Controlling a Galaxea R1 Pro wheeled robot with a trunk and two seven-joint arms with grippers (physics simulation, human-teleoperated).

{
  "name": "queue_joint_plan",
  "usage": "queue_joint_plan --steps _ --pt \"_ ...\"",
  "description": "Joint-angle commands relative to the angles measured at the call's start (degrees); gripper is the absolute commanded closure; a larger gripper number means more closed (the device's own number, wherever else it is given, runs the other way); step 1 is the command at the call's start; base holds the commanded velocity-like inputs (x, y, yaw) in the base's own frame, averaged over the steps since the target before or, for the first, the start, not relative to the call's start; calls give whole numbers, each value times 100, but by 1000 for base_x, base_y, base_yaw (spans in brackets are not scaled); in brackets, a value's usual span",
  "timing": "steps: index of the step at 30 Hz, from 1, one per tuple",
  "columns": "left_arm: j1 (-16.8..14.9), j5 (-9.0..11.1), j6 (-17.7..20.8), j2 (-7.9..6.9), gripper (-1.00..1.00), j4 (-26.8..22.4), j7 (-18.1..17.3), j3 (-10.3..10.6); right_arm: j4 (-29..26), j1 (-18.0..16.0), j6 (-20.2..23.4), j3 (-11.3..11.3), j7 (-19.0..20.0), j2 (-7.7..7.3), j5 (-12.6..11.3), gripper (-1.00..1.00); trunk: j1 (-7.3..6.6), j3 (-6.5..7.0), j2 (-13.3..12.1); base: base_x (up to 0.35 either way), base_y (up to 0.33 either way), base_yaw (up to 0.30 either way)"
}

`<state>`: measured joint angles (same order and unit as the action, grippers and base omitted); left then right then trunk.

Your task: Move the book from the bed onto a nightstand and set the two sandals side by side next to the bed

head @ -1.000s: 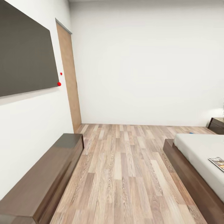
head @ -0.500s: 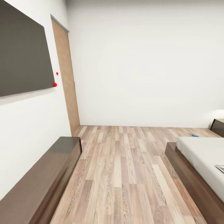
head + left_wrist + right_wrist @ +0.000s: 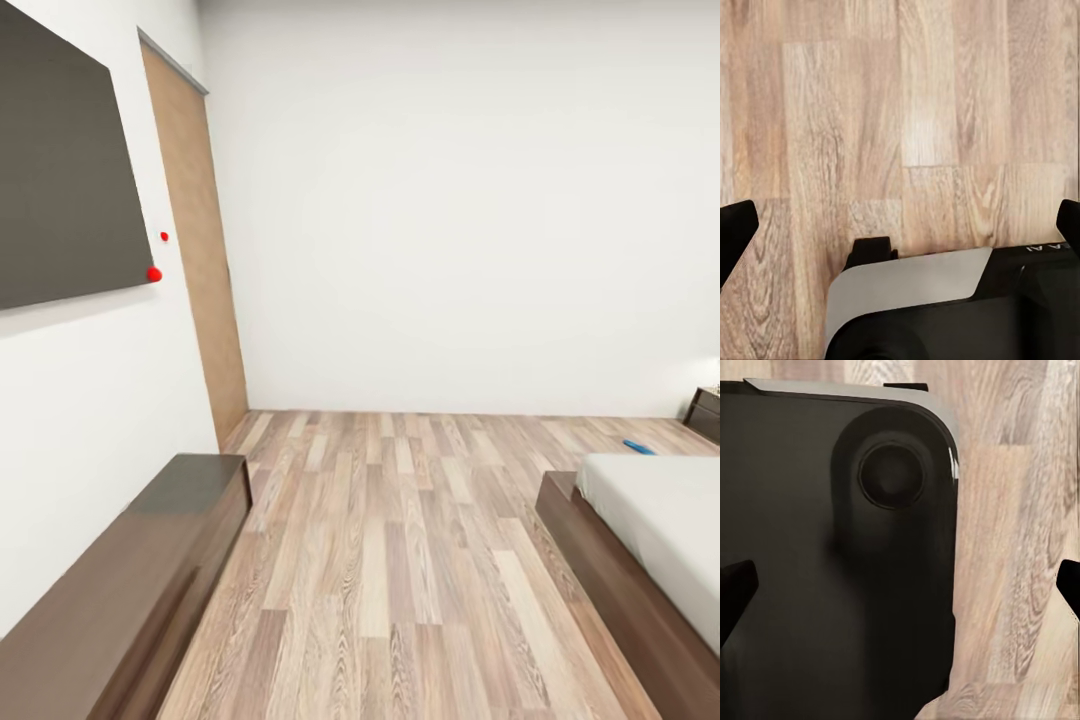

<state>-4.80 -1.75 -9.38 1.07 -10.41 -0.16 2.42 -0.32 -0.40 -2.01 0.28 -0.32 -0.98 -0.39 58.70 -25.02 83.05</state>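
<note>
Wooden floor (image 3: 400, 560) lies beyond both arms' wide-apart fingers (image 3: 735, 232), with a long cabinet (image 3: 130, 580) left, the bed (image 3: 650, 520) right, one blue sandal (image 3: 640, 447) behind it, near the nightstand (image 3: 706, 412).

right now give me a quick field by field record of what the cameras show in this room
room: bedroom with wood plank floor and white walls
bed: at right, light mattress on dark frame
sandal: one blue sandal on the floor beyond the bed's far corner
nightstand: dark, at the far right edge, partly cut off
cabinet: long low dark one along the left wall
wall panel: dark, above the cabinet
door: wooden, in the far left corner
left gripper: open, over bare floor
right gripper: open
</note>
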Motion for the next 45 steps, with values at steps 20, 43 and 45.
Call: queue_joint_plan --steps 20,43,45 --pt "-3 -18 -20 -1 -100 3 7 22 6 -4 -18 -1 -3 1 -5 -100 3 -6 3 346 -59 -51" --pt "-3 -18 -29 -2 -100 3 7 22 6 -4 -19 -1 -3 2 -5 -100 3 -6 3 321 -1 -1" --pt "-3 -18 -29 -2 -100 2 7 22 6 -4 -19 -1 -3 2 -5 -100 3 -6 3 305 0 0"
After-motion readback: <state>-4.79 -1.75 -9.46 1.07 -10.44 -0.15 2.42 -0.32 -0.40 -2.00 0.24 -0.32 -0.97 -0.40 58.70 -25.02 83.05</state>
